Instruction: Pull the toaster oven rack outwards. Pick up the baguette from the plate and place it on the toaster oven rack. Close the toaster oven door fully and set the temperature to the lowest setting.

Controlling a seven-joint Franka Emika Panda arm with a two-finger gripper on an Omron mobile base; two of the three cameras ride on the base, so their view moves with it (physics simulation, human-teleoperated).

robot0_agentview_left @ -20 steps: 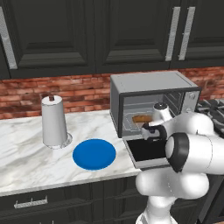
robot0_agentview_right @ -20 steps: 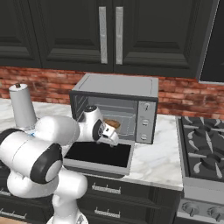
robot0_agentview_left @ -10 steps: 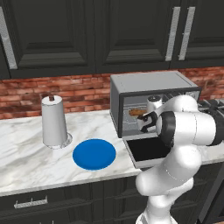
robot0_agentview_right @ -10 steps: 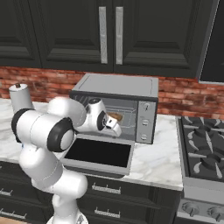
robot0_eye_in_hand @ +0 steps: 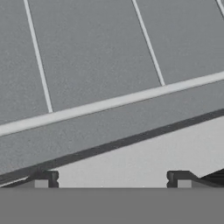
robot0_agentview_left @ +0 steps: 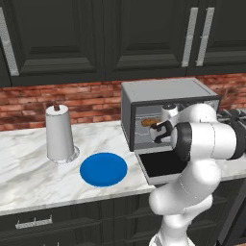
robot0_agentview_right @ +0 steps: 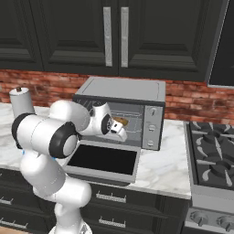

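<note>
Now the tool hangs spread and empty at the oven mouth — the baguette lies just behind it on the rack. Next, I judge: back off, then lift the dropped door below it shut.

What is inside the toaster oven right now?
The baguette lies on the toaster oven rack inside the toaster oven. The arm covers part of the cavity.

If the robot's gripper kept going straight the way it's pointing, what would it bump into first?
Probably the toaster oven's front sill or the open door's inner edge: the open gripper points below the rack's front bar from close up, with nothing between its fingertips. Depth is hard to judge, so it could graze the rack's front edge first.
</note>
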